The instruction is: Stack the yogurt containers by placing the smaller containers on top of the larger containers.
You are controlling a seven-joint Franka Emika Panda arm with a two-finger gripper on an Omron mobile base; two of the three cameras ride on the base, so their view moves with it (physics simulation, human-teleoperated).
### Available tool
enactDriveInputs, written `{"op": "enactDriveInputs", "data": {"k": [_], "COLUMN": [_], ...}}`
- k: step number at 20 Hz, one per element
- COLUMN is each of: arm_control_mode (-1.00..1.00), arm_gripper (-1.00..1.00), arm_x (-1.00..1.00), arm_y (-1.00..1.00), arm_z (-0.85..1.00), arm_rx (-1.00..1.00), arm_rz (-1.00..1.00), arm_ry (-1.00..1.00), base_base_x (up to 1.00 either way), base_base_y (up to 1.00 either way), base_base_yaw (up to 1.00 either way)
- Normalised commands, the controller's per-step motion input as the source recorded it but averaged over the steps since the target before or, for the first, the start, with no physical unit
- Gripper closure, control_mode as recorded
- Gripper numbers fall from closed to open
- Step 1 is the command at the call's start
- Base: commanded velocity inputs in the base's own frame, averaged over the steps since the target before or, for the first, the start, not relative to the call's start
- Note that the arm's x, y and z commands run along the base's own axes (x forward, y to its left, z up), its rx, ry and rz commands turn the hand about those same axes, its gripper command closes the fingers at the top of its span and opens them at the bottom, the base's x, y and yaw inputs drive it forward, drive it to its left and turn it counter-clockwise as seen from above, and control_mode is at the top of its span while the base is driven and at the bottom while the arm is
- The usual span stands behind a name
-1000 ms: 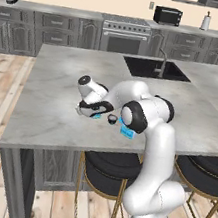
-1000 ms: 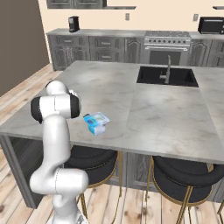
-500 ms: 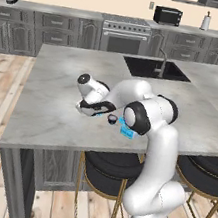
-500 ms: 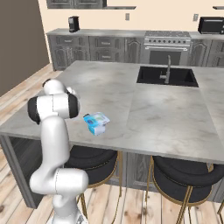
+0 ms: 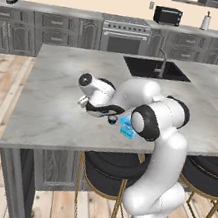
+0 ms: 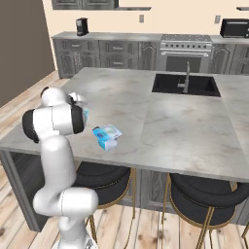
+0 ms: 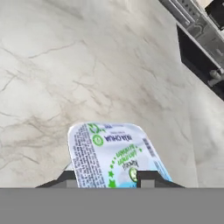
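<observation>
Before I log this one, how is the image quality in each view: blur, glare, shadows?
Hand view: the yogurt tub's lid is soft, its print mostly unreadable, with no glare. Left base view: even, flat lighting, and the arm hides most of the tub. Right base view: sharp enough, with a faint shadow beside the tub on the counter.

Two yogurt tubs show on the marble island: one large blue tub [image 6: 108, 136] and one smaller tub [image 7: 114, 155]. Two black stools [image 6: 202, 192] stand below; one sink [image 6: 185, 83] sits behind.
</observation>
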Motion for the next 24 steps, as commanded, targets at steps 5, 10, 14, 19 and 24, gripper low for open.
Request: {"op": "enactDriveInputs", "data": {"k": [5,10,14,19,24], "arm_control_mode": [-1.00,-1.00,-1.00,-1.00,-1.00], "arm_gripper": [1.00,1.00,1.00,1.00,1.00], "arm_x": [-0.28,-0.33,-0.36,-0.48,-0.47], "arm_y": [-0.15,-0.22,-0.29,-0.27,-0.27], "arm_z": [0.56,0.42,0.33,0.37,0.38], "arm_rx": [0.00,0.00,0.00,0.00,0.00], "arm_rz": [-0.05,-0.07,-0.07,-0.05,-0.01], "arm_ry": [-0.22,-0.19,-0.15,-0.12,-0.01], "base_base_x": [0.00,0.00,0.00,0.00,0.00], "base_base_y": [0.00,0.00,0.00,0.00,0.00], "base_base_yaw": [0.00,0.00,0.00,0.00,0.00]}}
